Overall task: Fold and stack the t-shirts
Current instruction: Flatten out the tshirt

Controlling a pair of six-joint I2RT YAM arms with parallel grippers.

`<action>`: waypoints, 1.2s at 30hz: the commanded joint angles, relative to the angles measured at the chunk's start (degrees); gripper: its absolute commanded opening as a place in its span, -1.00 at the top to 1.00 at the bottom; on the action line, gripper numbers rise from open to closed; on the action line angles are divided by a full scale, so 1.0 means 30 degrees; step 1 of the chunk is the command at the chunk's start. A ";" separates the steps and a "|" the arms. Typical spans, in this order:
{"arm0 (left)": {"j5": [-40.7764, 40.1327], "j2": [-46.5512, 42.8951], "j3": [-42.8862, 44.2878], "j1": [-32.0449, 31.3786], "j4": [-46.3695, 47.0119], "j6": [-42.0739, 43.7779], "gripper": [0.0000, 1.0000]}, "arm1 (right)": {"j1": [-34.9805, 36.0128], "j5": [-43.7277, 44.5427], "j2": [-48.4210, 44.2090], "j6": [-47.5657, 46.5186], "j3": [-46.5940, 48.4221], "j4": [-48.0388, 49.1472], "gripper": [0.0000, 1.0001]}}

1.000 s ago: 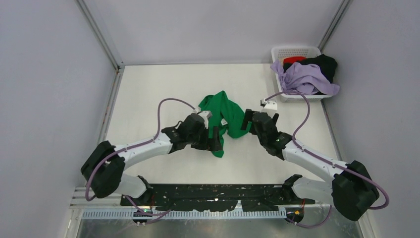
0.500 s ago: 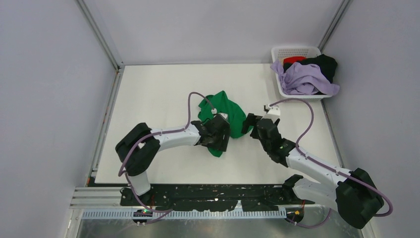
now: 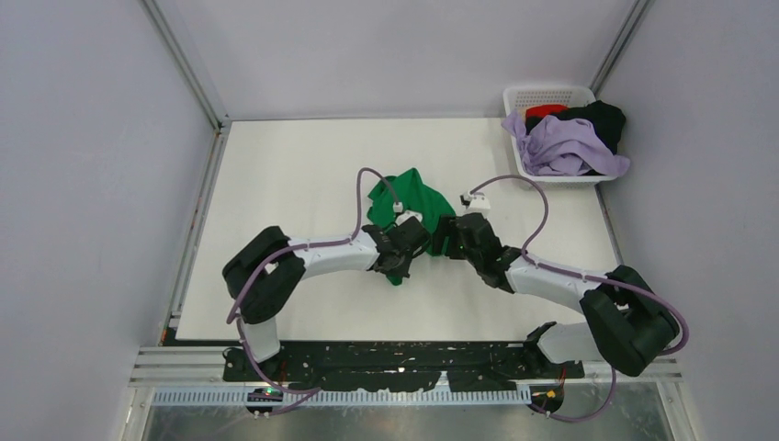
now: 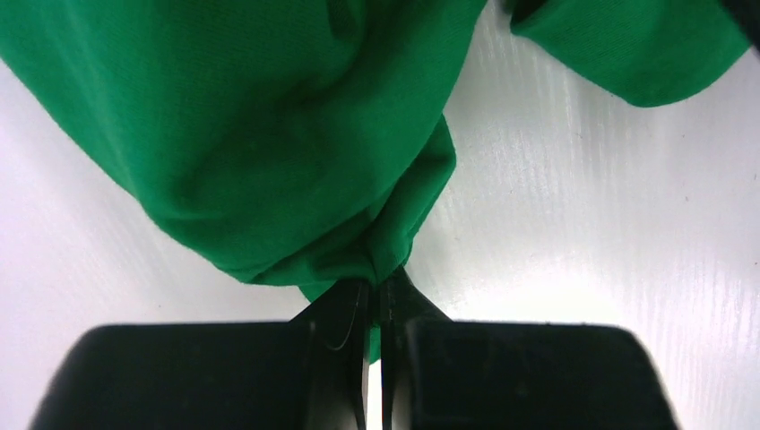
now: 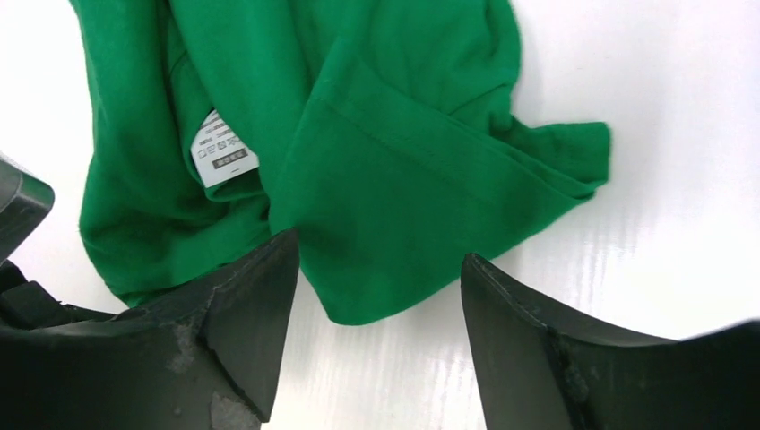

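Shirt: green t-shirt point(image 3: 409, 204), crumpled in a heap near the middle of the tabletop point(image 3: 276, 184).
Handling: soft, light, limp cloth; it will probably sag and bunch when lifted, so hems or sleeve edges taken at two separate points look the best holds.
Left gripper point(image 4: 376, 288): jaws pinched tight on a gathered fold at the heap's near end.
Right gripper point(image 5: 376, 260): jaws wide, straddling a hemmed flap on the heap's right side, gripping nothing.
Care label point(image 5: 220, 148): white, exposed among the folds.
Other shirts: lavender shirt point(image 3: 570, 152), black shirt point(image 3: 606, 119) and red shirt point(image 3: 547, 111), piled in the basket point(image 3: 548, 91) at the far right corner.
Room: bare tabletop lies on every side of the heap, widest toward the left edge; walls close the left, far and right edges.
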 commanded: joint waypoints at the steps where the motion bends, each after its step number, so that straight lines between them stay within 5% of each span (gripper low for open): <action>1: -0.0850 -0.1279 -0.1406 0.0216 0.0532 0.0058 1.00 | 0.0406 -0.1115 0.1118 -0.0045 0.0998 0.1663 -0.44; 7: -0.1017 -0.3349 -0.3014 0.0603 0.1603 -0.0197 1.00 | 0.0689 -0.1262 0.3377 0.0319 0.1437 0.2525 -0.17; 10: -0.1135 -0.4198 -0.3499 0.0942 0.1683 -0.0362 1.00 | 0.0711 -0.0686 0.3943 0.0732 0.1843 0.2225 0.44; 14: -0.1678 -0.6544 -0.4172 0.1766 0.1617 -0.0637 1.00 | 0.0697 0.0382 0.1912 0.0645 0.1896 0.1337 0.86; 26: -0.7749 -1.7328 -0.2874 0.2724 0.1104 0.2289 1.00 | 0.0274 0.3041 -0.9251 -0.4479 0.5330 -0.4361 0.90; 36: -0.9006 -2.4515 -0.0566 0.2737 0.3373 0.7002 1.00 | 0.0235 0.3092 -1.3309 -0.7659 1.0682 -0.7496 0.90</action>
